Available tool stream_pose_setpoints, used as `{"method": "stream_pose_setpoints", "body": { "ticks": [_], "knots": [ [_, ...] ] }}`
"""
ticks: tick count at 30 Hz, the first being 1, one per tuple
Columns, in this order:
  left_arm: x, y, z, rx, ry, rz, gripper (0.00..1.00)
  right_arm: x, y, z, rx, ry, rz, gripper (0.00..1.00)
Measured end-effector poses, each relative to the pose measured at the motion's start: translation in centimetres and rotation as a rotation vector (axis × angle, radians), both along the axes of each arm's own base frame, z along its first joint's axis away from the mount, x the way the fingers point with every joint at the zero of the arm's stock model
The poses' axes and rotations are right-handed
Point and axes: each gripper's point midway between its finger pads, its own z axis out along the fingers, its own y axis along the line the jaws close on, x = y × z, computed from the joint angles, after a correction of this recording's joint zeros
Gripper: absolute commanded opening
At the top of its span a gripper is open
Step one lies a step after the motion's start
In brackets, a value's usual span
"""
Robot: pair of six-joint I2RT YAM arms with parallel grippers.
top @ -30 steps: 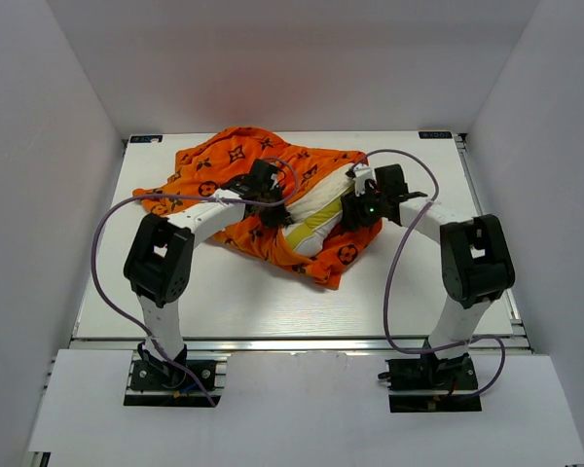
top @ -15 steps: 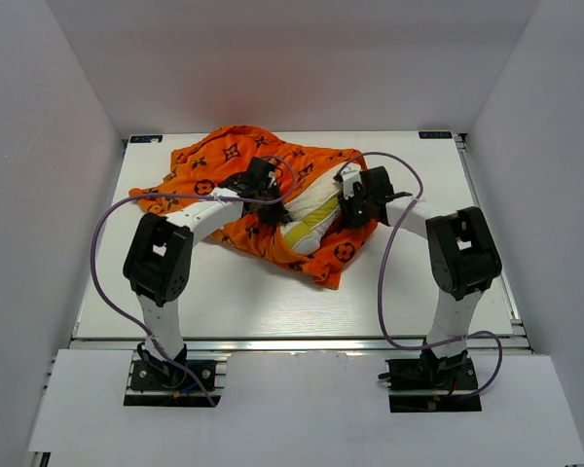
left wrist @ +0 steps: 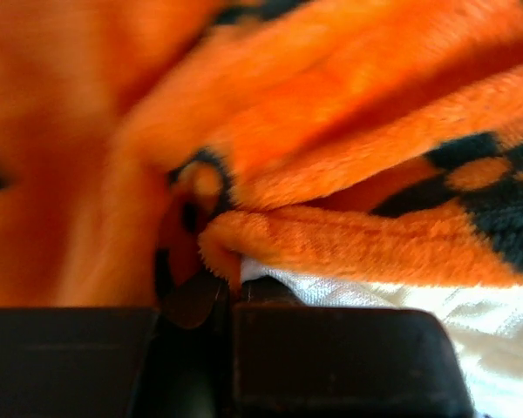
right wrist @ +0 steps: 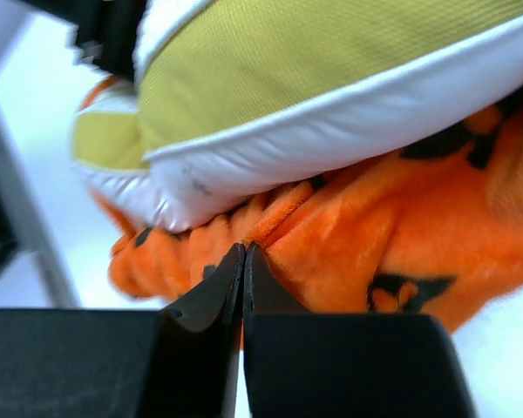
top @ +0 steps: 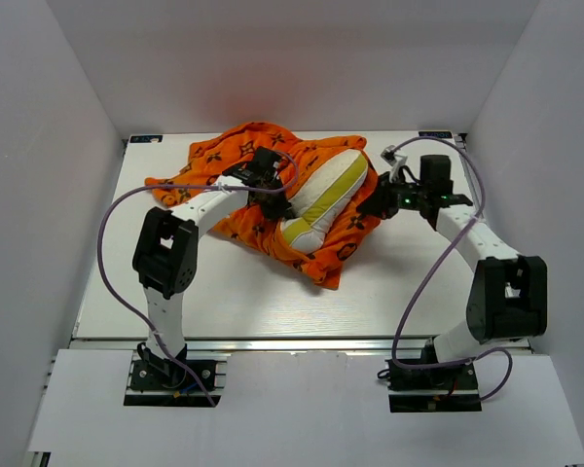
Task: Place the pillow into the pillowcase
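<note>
The right hand (top: 381, 201) has swung out rightward, shut empty above the pillowcase (top: 224, 156). The pillow (top: 321, 197) now lies mostly uncovered on the case. The left hand (top: 271, 195) keeps pinching the hem, and insertion is hardly begun.

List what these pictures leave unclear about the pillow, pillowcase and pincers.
Top view: the pillowcase opening, hidden by folds and the pillow.
Top view: left pincer and right pincer, too small to judge grip.
Left wrist view: cloth at left, blurred.
Right wrist view: pillow top, cut off by edge.
</note>
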Motion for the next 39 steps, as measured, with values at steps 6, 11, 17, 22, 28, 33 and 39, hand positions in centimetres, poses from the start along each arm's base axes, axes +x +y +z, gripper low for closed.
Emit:
{"method": "stream_pose_setpoints", "body": {
  "ticks": [6, 11, 17, 22, 28, 33, 39],
  "knots": [
    [0.5, -0.6, 0.9, 0.012, 0.033, 0.018, 0.00, -3.2, -1.4, 3.0, 0.165, 0.071, 0.071, 0.00],
    [0.7, -0.8, 1.3, 0.020, 0.061, 0.035, 0.00, -4.5, -0.7, 4.4, 0.223, 0.078, 0.098, 0.00],
    [-0.1, -0.6, 3.0, 0.040, -0.026, 0.000, 0.20, -4.4, -0.3, 3.8, 0.187, 0.086, 0.088, 0.00],
    [-0.5, 0.7, 11.3, -0.009, -0.304, -0.051, 0.61, -4.0, -0.7, 3.4, 0.141, 0.075, 0.063, 0.00],
    [-1.3, 1.0, 23.3, -0.143, -0.701, -0.157, 0.71, -3.5, -1.4, 1.6, 0.082, 0.100, 0.030, 0.00],
    [-2.6, -1.6, 26.9, -0.154, -0.867, -0.330, 0.86, -3.3, -1.8, -0.2, 0.043, 0.143, 0.006, 0.00],
    [-4.1, -10.2, 24.7, -0.106, -0.919, -0.632, 0.88, -3.3, -2.0, -0.3, 0.034, 0.139, 0.002, 0.00]
  ]
}}
